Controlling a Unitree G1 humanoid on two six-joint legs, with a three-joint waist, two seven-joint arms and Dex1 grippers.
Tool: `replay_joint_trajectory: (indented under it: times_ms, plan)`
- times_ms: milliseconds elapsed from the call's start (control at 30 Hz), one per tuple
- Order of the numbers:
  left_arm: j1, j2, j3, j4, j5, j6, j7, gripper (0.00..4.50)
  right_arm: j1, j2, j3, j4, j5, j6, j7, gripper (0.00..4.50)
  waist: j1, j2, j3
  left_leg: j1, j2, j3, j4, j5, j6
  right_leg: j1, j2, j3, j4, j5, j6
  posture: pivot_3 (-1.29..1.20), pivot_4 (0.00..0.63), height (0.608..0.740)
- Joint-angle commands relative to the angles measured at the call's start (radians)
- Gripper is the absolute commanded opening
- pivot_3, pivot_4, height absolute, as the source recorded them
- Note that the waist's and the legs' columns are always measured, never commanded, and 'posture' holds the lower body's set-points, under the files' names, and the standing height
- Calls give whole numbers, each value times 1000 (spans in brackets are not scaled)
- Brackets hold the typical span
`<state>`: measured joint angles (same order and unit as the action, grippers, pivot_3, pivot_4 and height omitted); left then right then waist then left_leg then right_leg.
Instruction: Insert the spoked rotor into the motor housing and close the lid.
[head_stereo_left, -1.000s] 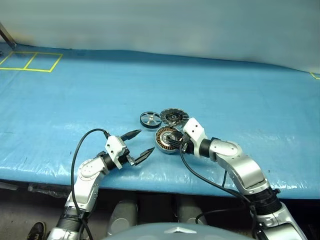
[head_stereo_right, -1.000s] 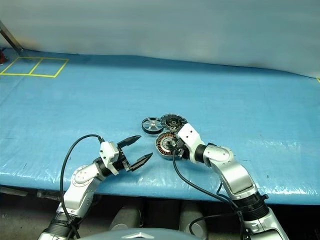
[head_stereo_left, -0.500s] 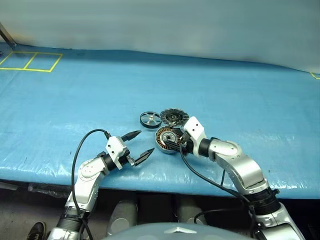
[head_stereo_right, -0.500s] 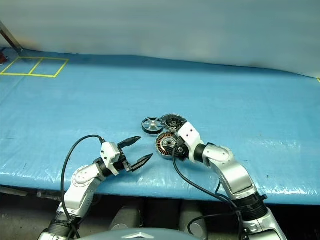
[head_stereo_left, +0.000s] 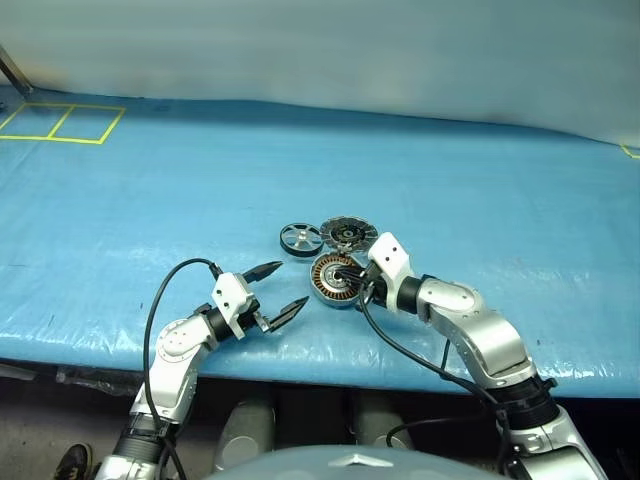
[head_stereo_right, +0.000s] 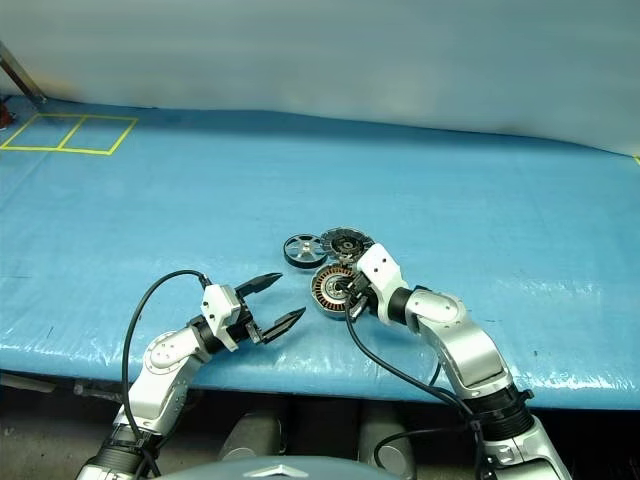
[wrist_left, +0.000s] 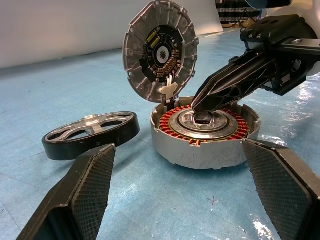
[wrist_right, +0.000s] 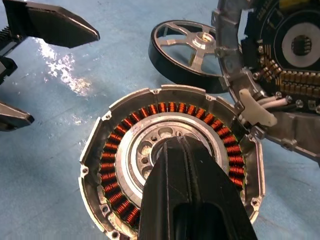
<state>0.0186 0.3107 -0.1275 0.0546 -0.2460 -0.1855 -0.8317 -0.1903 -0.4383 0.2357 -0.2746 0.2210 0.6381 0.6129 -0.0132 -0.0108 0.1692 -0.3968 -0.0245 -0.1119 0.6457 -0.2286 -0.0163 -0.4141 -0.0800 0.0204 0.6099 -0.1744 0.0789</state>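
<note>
Lid (wrist_left: 159, 50) upright behind motor housing (wrist_left: 205, 132)

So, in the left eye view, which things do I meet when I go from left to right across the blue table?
Left gripper with open jaws → spoked rotor → motor housing → right gripper, jaws shut, over the housing's centre. The raised lid overlaps these, so I leave it out.

Test bench setting, blue tarp-covered table (head_stereo_left: 450, 190), yellow taped squares (head_stereo_left: 62, 123), plain white backdrop (head_stereo_left: 330, 45)
</note>
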Motion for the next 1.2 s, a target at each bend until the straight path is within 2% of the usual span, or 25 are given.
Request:
replay_joint_trajectory:
  times_ms: [33, 233, 433, 600, 767, 967, 1067, 1133, 1200]
  plan:
    - [0, -6, -3, -5, -2, -24, 0, 4440, 6, -15, 21, -5, -27, 11, -5, 23, 0, 0, 0, 0, 0, 0, 0, 0, 0, 0, 0, 0, 0, 0, 0, 0, 150, 740]
    - [3, -7, -2, -6, -1, -23, 0, 4440, 10, -16, 19, -22, -30, 14, -4, 23, 0, 0, 0, 1, 0, 0, 0, 0, 0, 1, 0, 0, 0, 0, 0, 0, 150, 740]
    - [2, -12, 10, -10, -8, -23, 12, 4440, 11, 20, -34, -82, 36, -15, 5, 23, 0, 0, 0, 0, 0, 0, 0, 0, 0, 0, 0, 0, 0, 0, 0, 0, 150, 740]
    - [-10, 2, 39, -81, -27, 109, 80, 4440, 31, 18, -82, -182, 112, -21, 33, 23, -1, 0, 0, 0, 0, -1, 0, 0, 0, 0, 0, 0, 0, 0, 0, 0, 150, 740]
    - [-82, 68, 63, -190, -59, 287, 99, 4440, 99, -18, -129, -284, 157, -19, 48, 23, 3, 0, 0, -1, 0, -2, 0, 0, 0, 0, 0, -1, 0, 0, 0, 0, 150, 740]
    - [-283, 177, 44, -285, -77, 424, 25, 4440, 206, -83, -150, -281, 132, -42, 46, 23, 2, -1, 1, -1, 0, -2, 0, 0, 0, 0, 0, -2, 0, 0, 0, 0, 150, 740]
    - [-469, 246, -18, -192, -1, 447, -46, 4440, 243, -88, -142, -262, 106, -58, 23, 23, 1, -1, 1, -1, 0, -2, 1, 0, 0, 0, 1, -2, 0, 0, 0, 0, 150, 740]
    - [-599, 302, -105, -57, 131, 394, -98, 4440, 249, -73, -144, -260, 107, -65, 11, 23, 0, -1, 1, -1, 0, -1, 1, 0, 0, 0, 1, -2, 0, 0, 0, 0, 150, 740]
    - [-691, 328, -159, 54, 201, 362, -141, 4440, 250, -63, -147, -257, 106, -68, 2, 23, -8, -1, 1, 0, 0, 0, 0, 0, 0, 0, 1, -1, 0, 0, 0, 0, 150, 740]
